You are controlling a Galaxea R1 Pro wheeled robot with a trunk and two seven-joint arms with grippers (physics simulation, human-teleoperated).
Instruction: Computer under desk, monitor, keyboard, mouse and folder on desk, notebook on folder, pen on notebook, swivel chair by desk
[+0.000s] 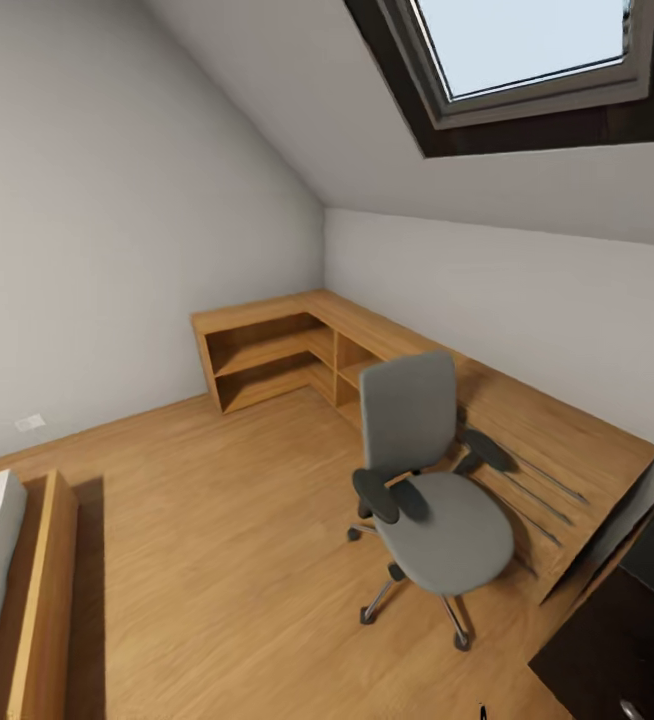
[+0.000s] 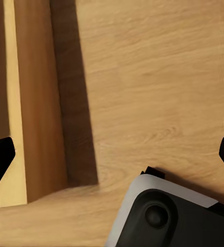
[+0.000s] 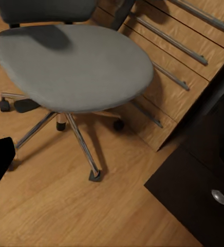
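Right of centre in the head view, a grey swivel chair [image 1: 435, 500] beside a wooden counter [image 1: 557, 440]; its wheels should roll if the stiff backrest is pushed. The left gripper is open; whether the right gripper is open or closed cannot be told.

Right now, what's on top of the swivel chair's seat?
Nothing lies on the swivel chair: its grey seat is bare, with only a shadow across its back part. No folder is on it. The backrest hides none of the cushion.

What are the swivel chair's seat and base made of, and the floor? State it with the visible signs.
Swivel chair: the seat looks like matte grey fabric upholstery, with no shine. Its base seems chrome-finished metal, the thin spokes catching light. Floor: apparently wood or laminate, with visible grain and plank lines under a soft sheen.
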